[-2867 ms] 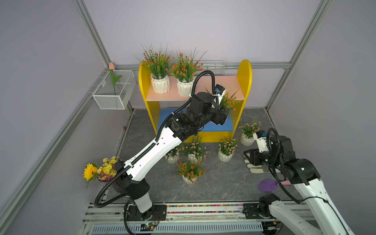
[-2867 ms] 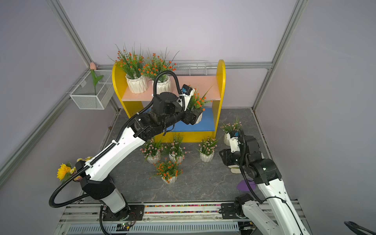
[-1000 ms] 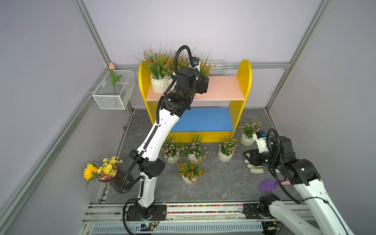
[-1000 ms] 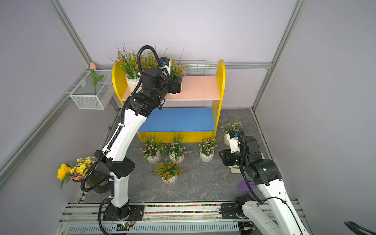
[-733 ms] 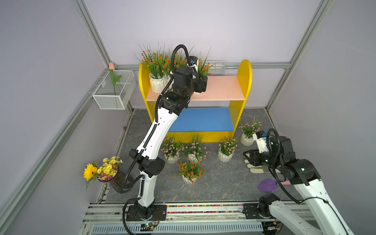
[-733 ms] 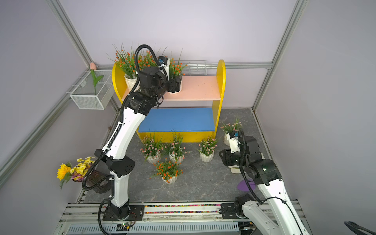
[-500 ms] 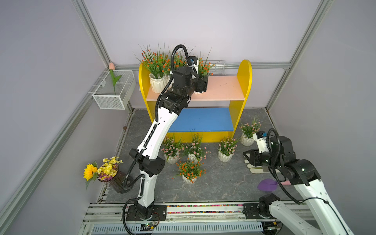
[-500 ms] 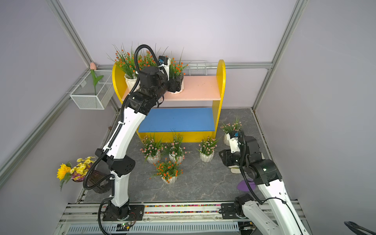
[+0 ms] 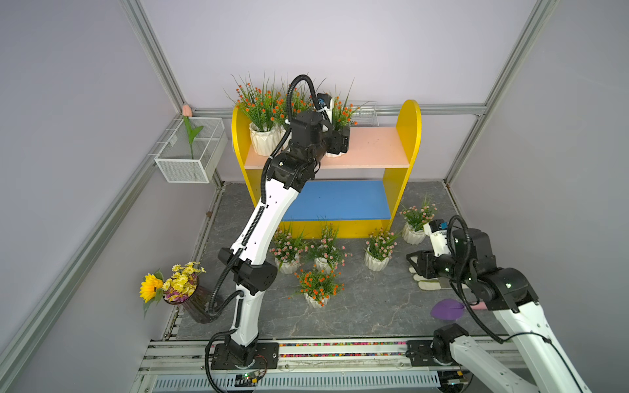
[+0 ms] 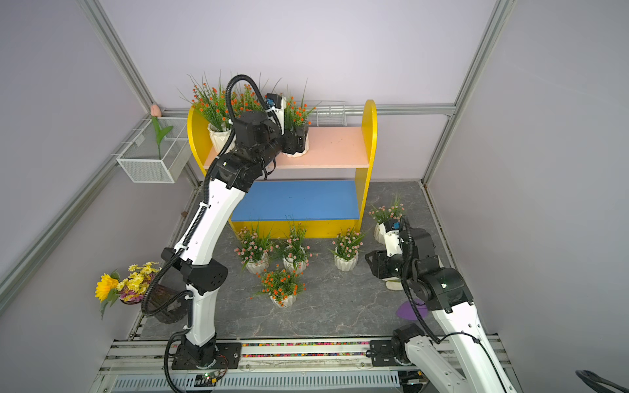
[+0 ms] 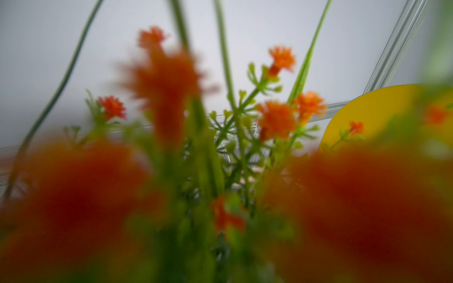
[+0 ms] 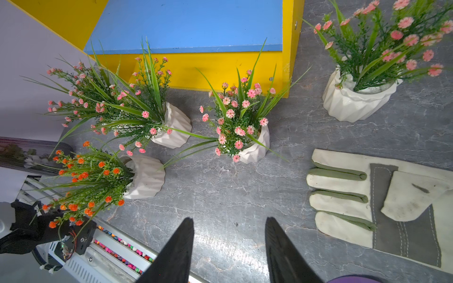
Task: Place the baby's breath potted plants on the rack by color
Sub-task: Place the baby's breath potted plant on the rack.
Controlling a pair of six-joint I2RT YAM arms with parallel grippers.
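left gripper (image 9: 338,144) is sitting at orange plant (image 9: 343,112) on rack (image 9: 377,149), 12 o'clock, grip unclear; right gripper (image 12: 229,220) is hanging half open.

The white-and-black left arm (image 9: 269,211) reaches up toward twelve o'clock, its black left gripper (image 9: 336,145) held level; its grip is unclear. The white-and-black right arm (image 9: 503,285) sits folded at four o'clock, its black right gripper (image 12: 229,220) angled downward, jaws apart and empty.

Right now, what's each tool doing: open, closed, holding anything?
Left tool: at the orange plant on the upper board; grip cannot be told.
Right tool: open, empty.
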